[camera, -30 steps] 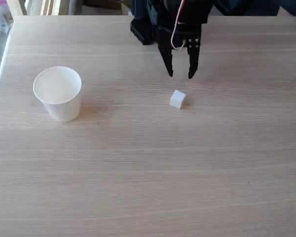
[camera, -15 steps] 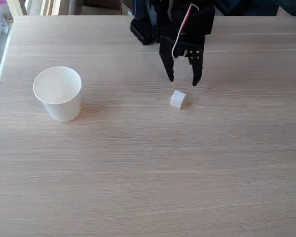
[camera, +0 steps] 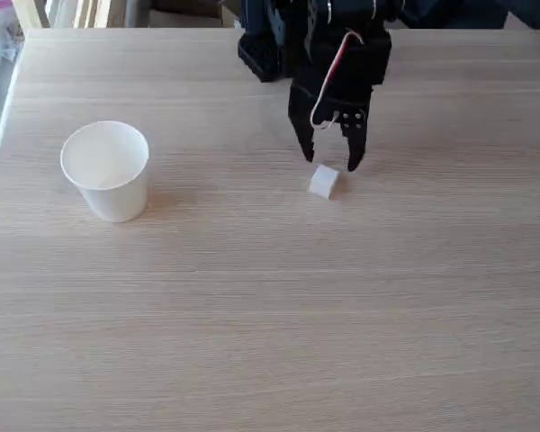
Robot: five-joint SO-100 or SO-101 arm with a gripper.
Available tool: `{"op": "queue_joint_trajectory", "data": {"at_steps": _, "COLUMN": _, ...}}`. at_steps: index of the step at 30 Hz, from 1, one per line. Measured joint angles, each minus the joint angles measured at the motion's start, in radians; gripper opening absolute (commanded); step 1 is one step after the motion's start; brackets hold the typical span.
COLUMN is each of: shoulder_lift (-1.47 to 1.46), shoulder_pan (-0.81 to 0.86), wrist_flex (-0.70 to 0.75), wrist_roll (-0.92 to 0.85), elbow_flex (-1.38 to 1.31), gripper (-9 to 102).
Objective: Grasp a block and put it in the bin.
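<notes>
We record a small white cube block (camera: 323, 181) lying on the light wood-grain desk (camera: 342, 306), right of centre in the fixed view, turned slightly askew. A white tapered paper cup (camera: 106, 171) with rolled rim stands upright and open-mouthed well apart to its left.

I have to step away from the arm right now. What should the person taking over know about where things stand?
Gripper: jaws open, pointing down, tips just above and behind the block, holding nothing.
Block: small white cube on the table, right of centre in the fixed view, not yet gripped.
Bin: white paper cup, upright, at the left of the view, well apart from the block; nothing shows inside it.
Done: the approach to the block.
Left: lower around the block, close the jaws, lift, carry to the cup, release.
</notes>
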Motion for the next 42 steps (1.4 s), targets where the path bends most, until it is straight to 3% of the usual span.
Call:
{"op": "queue_joint_trajectory", "data": {"at_steps": 23, "shoulder_lift": -0.193, "shoulder_pan": 0.038, "wrist_flex": -0.02, "wrist_roll": -0.009, "elbow_flex": -0.144, "gripper": 29}}
{"op": "queue_joint_trajectory", "data": {"at_steps": 33, "shoulder_lift": -0.201, "shoulder_pan": 0.044, "wrist_flex": -0.026, "wrist_roll": -0.035, "elbow_flex": -0.144, "gripper": 3}}
{"op": "queue_joint_trajectory", "data": {"at_steps": 42, "shoulder_lift": -0.11, "shoulder_pan": 0.072, "wrist_flex": -0.064, "wrist_roll": -0.086, "elbow_flex": -0.144, "gripper": 0}}
